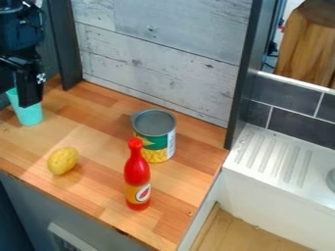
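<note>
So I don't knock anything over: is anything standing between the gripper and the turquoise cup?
Nothing visible does. The gripper overlaps the turquoise cup in this view; I cannot tell whether they touch. The yellow potato, red bottle and can are all farther right in the picture.

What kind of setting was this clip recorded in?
Likely a toy kitchen: a wooden countertop holds a can and a red sauce bottle, beside a white sink unit with drain grooves.
</note>
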### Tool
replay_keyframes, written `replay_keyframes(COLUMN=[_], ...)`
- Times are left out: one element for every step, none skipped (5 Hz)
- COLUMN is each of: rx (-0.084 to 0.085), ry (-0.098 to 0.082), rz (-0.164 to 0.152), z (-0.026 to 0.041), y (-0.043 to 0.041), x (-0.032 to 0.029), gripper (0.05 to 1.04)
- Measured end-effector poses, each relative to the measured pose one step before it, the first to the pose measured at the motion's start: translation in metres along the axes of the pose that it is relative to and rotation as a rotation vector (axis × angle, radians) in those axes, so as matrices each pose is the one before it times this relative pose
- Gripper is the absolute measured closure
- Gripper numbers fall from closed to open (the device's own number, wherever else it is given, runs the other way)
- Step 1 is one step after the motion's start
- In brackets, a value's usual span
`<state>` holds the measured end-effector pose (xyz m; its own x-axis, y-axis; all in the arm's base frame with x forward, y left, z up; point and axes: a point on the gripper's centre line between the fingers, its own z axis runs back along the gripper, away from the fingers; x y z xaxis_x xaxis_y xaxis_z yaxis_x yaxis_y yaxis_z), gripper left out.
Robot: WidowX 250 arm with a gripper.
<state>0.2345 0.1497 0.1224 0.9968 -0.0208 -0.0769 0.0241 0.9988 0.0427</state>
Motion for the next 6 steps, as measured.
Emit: replay_keyframes(rx=[-0.0154, -0.0117, 0.0056, -0.0053, 0.0038, 0.0113], ry=[0.0227, -0.0069, 0.0108, 0.0354, 0.0589, 0.0299], rz=[-0.0033, -0.0472, -0.0926, -0.0363, -0.0105, 0.0141], z=[-0.00764, -0.01248, -0.01385, -0.01096, -0.01511, -0.01035], y=[-0.00184, -0.01294, -0.01584, -0.00638, 0.0001, 0.0031], x=[-0.00062, 0.01128, 0.01297, 0.00474, 0.00063, 0.00131], gripper=[0.083, 0.083, 0.083, 0.083, 0.083, 0.083])
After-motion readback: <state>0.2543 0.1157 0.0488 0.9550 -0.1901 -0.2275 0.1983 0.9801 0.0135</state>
